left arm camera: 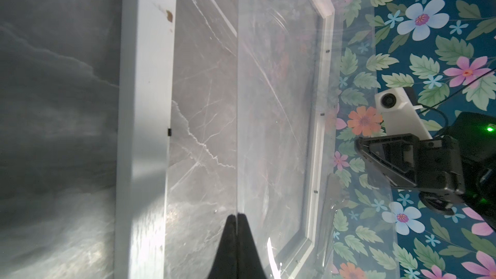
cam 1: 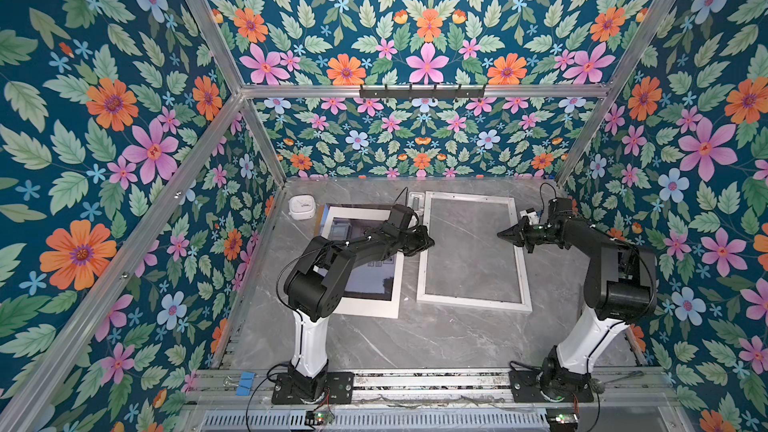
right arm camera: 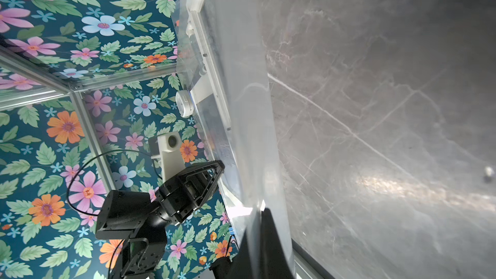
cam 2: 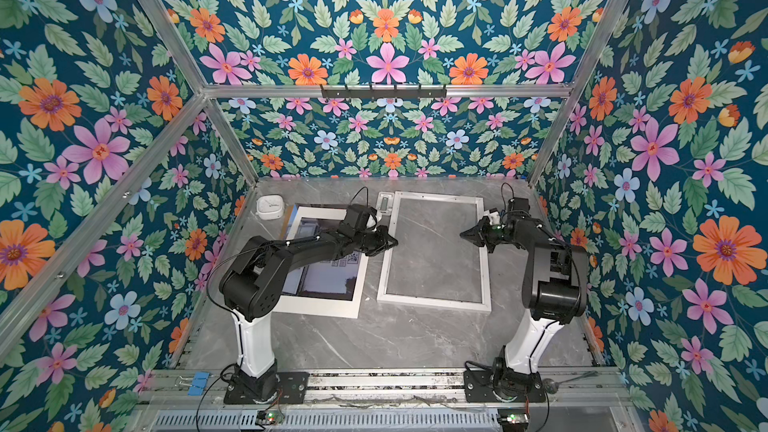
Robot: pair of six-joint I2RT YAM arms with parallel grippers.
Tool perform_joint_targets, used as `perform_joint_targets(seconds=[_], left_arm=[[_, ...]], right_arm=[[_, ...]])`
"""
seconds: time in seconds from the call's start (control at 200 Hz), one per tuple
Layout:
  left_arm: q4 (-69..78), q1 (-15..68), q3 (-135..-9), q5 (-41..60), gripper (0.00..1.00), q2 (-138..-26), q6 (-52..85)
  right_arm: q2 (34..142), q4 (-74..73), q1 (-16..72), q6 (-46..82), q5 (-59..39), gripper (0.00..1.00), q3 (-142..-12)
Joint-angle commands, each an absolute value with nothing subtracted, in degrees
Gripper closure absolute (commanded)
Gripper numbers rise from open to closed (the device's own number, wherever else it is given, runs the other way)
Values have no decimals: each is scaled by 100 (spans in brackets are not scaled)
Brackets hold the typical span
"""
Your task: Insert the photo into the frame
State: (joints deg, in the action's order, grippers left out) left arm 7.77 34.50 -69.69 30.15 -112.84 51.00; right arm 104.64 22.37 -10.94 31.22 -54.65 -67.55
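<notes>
The grey surface (cam 1: 415,338) carries the frame (cam 1: 473,302), lying flat with marble showing through. The photo (cam 1: 370,278) lies just beside it in a white mat (cam 1: 374,305), under the left arm. A clear pane (left arm camera: 276,103) hangs over the frame, with the left claw (cam 1: 430,241) and right claw (cam 1: 500,234) each clenched on an edge. The pane probably goes in first, so keep both claws level, square it to the rim and lower evenly.

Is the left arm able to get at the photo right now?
Probably not yet. The left claw is shut on a clear sheet that the right claw also grips over the frame. The photo lies right under the left arm, but its edges sit beneath the white mat.
</notes>
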Motion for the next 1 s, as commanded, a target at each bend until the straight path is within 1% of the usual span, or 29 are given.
perform_joint_targets(seconds=[0.0,0.995], left_arm=[[949,3454,-6988,3027,100,-11276,5046],[1116,3445,-6767,2890,100,-11141,4948]], right_arm=[[10435,2156,-1091,3084,-5547,100,-6768],[10435,1769,-1204,3263,-5537,100,-6612]])
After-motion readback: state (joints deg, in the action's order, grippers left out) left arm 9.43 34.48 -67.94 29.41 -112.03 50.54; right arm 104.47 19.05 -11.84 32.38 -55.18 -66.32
